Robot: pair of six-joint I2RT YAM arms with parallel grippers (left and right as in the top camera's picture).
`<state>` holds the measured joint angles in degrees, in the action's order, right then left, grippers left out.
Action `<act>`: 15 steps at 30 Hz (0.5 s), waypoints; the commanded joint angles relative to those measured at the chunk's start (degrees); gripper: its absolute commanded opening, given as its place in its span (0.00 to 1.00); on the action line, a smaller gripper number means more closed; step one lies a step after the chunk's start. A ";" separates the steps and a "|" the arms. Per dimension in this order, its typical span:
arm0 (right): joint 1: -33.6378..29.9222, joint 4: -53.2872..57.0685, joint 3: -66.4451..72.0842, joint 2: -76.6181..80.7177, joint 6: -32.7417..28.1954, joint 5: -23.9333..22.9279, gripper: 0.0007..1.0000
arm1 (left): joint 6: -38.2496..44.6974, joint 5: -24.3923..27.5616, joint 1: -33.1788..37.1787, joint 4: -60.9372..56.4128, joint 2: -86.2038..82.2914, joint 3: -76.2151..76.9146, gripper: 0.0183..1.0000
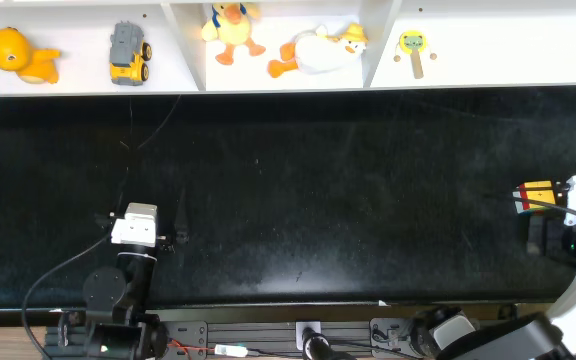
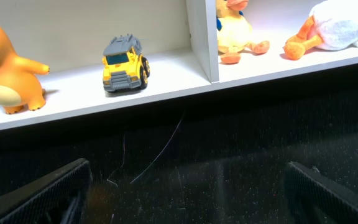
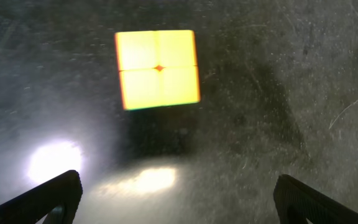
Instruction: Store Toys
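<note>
Picking up seems the step in hand: the right gripper [image 3: 178, 198], jaws spread wide, hovers close by the yellow cube [image 3: 158, 68] lying at three o'clock on the black table [image 1: 318, 200], and next must drop, pinch it and carry it to the twelve-o'clock shelf [image 1: 488, 60].

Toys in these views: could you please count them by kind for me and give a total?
plush ducks: 2 (yellow duck, white duck)
truck: 1
orange figure: 1
stick toy: 1
cube: 1
Total: 6
</note>
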<state>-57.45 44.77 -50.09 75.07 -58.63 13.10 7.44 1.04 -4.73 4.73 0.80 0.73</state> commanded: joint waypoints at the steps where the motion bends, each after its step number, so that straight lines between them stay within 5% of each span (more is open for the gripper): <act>1: -0.68 -2.21 0.22 4.17 -0.17 3.48 1.00 | -1.07 0.31 0.33 0.02 -0.63 -0.28 1.00; 15: -0.28 -9.11 0.22 10.40 3.93 11.96 1.00 | -1.07 0.31 0.33 0.02 -0.63 -0.28 1.00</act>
<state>-57.76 35.99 -50.06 84.95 -55.90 20.93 7.44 1.04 -4.73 4.73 0.80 0.73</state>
